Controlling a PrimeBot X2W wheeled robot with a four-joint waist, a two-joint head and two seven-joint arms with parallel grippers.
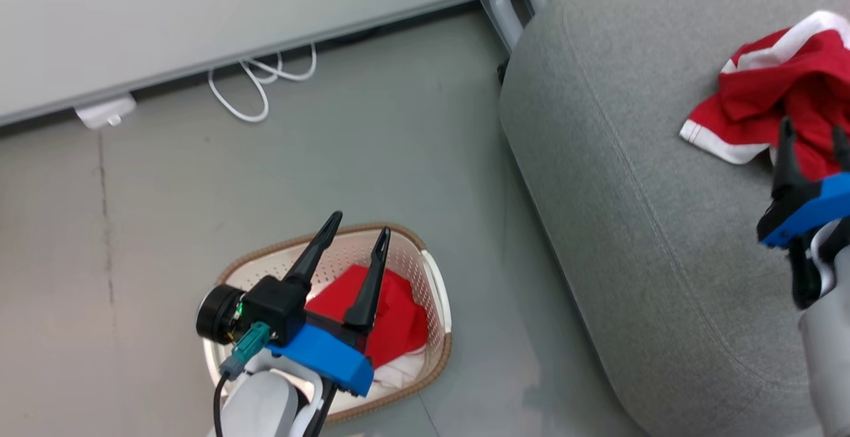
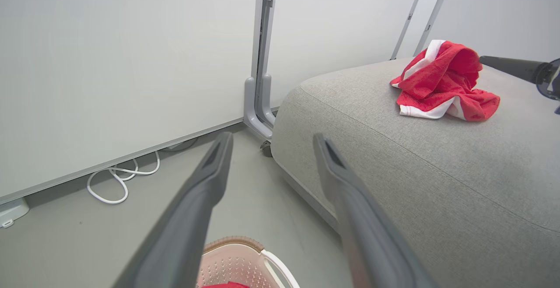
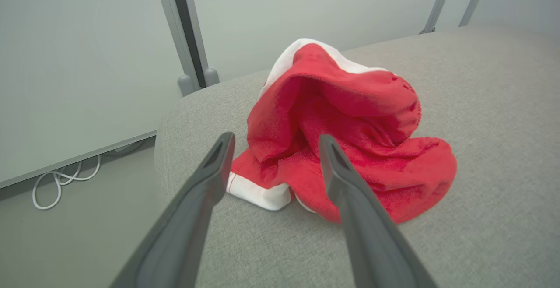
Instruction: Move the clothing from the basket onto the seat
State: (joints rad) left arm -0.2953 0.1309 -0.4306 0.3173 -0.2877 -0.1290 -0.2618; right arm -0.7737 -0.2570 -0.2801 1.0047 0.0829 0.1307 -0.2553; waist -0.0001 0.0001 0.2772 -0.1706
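— While parted close by the red garment [image 3: 350,117] on the grey sofa [image 1: 631,224], may snag cloth with the right gripper [image 1: 812,126], dragging it off.
— Likewise with the left gripper [image 1: 360,222]: parted above the basket [image 1: 435,271], second red garment [image 1: 398,317] inside; may catch the rim.

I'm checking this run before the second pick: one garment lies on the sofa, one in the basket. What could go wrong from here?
1. The right gripper, fingers open, sits close by the garment on the sofa; withdrawing could snag the cloth and drag it toward the edge.
2. The left gripper hangs open above the basket; reaching for the second garment low inside, its fingers might hit the rim and shove the basket.
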